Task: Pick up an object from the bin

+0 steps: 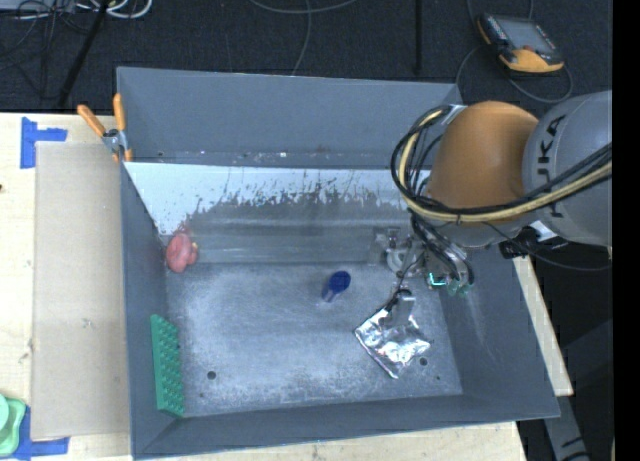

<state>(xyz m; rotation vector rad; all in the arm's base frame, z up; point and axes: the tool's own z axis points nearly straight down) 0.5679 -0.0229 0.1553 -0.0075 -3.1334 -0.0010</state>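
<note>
Down in the right part of the bin [290,119], the claw [405,287] hangs at the upper corner of a crumpled silver foil piece [393,344] on the floor. Whether it is spread or pressed together, I cannot tell. Above it the arm [575,169] bends in from the right, its orange cover [480,161] ringed by cables. A small blue thing [337,286] lies near, to the left — a pink lump [181,251] and a green studded strip [166,364] lie well apart, by the left wall.

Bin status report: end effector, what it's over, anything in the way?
End effector low at right of bin, over crumpled silver foil; hold unconfirmed. Small blue piece to its left, apart. Pink lump, green studded strip far left, clear.
</note>
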